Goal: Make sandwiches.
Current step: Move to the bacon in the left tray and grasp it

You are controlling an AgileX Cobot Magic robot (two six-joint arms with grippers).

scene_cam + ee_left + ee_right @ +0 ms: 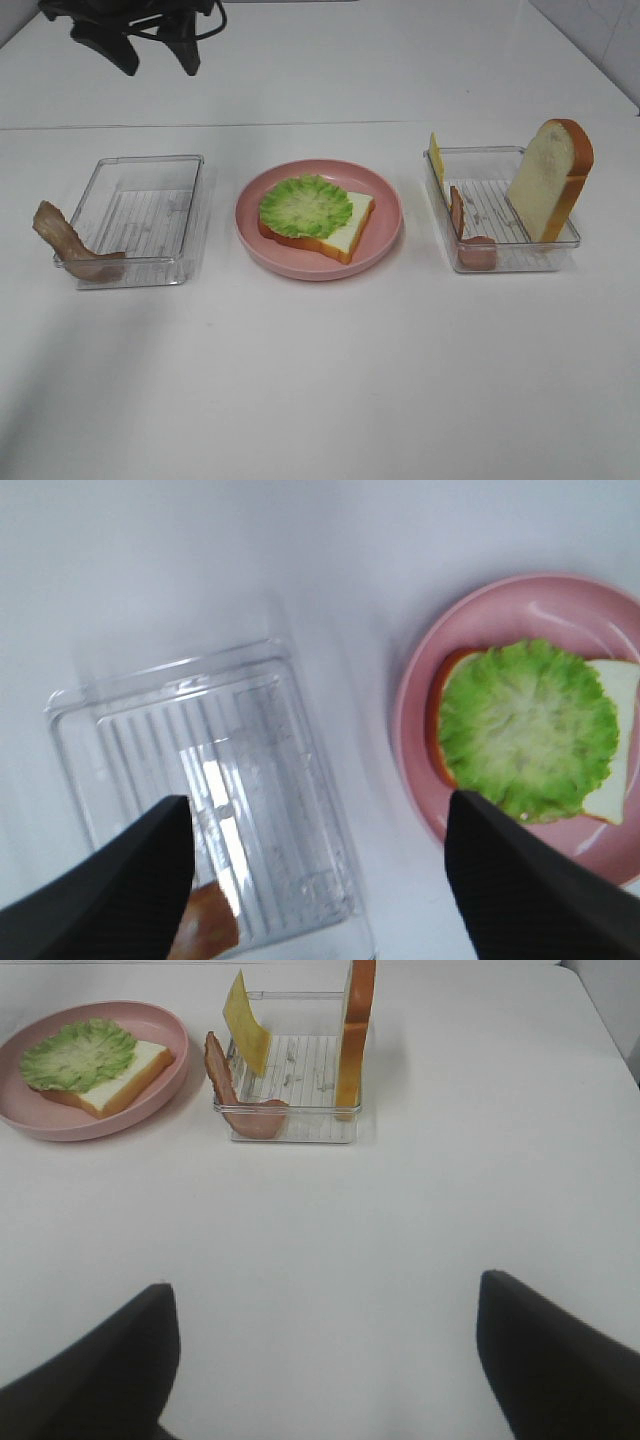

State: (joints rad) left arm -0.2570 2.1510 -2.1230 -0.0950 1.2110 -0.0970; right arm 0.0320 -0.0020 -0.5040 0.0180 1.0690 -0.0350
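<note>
With the left gripper (318, 810) and right gripper (325, 1285) both hanging open, the lettuce-topped white toy bread slice (352, 228) is sitting on the pink round plate (385, 198), while the brown bacon strip (55, 228), draping over the rim of the clear plastic tray (150, 160) at the plate's 9 o'clock, is probably risking dragging that tray when lifted.

Three containers stand in a row across the worktop (320, 400): the left tray (150, 160), the plate (390, 215) in the middle, and the right tray (490, 150), each apart from its neighbour. On the plate lies the flat bread slice (345, 237), with the lettuce leaf (305, 205) on top of it, toward its left. The left bacon strip (65, 240) hangs over the left tray's front left corner, one end sticking out to the left. In the right tray, the upright bread slice (548, 180) leans at the right wall, the cheese square (436, 158) stands at the rear left corner, and the right bacon strip (470, 245) sits at the front left corner.
</note>
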